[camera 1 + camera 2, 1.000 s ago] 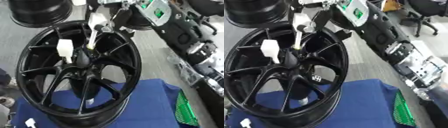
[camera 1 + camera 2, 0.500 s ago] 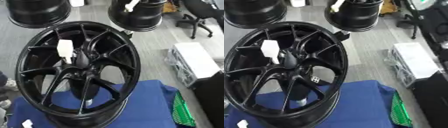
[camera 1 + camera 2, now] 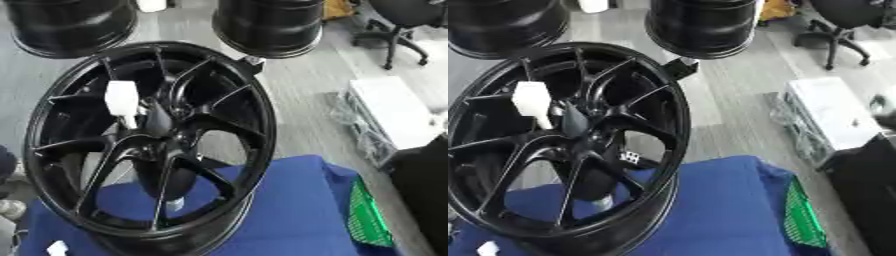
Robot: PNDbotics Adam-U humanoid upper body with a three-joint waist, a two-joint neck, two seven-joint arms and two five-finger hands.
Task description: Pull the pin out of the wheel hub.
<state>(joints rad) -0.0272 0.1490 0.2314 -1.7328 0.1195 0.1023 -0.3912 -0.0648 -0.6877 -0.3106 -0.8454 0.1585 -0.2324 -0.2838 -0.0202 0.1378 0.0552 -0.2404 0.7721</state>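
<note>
White pin (image 3: 122, 100) sits upright, long axis vertical, in the black wheel hub (image 3: 149, 145) left of centre; no robot hand in frame.

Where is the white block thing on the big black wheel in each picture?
Left eye view: the white block sits upper left of middle, just above the wheel's centre.
Right eye view: the white block sits nearer the left edge.
Shared landmark: the black wheel standing on the blue cloth.

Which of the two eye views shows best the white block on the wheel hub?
The left eye view: the white block sits further inside the picture, against the black wheel spokes. The right eye view shows the same block nearer its left edge.
</note>
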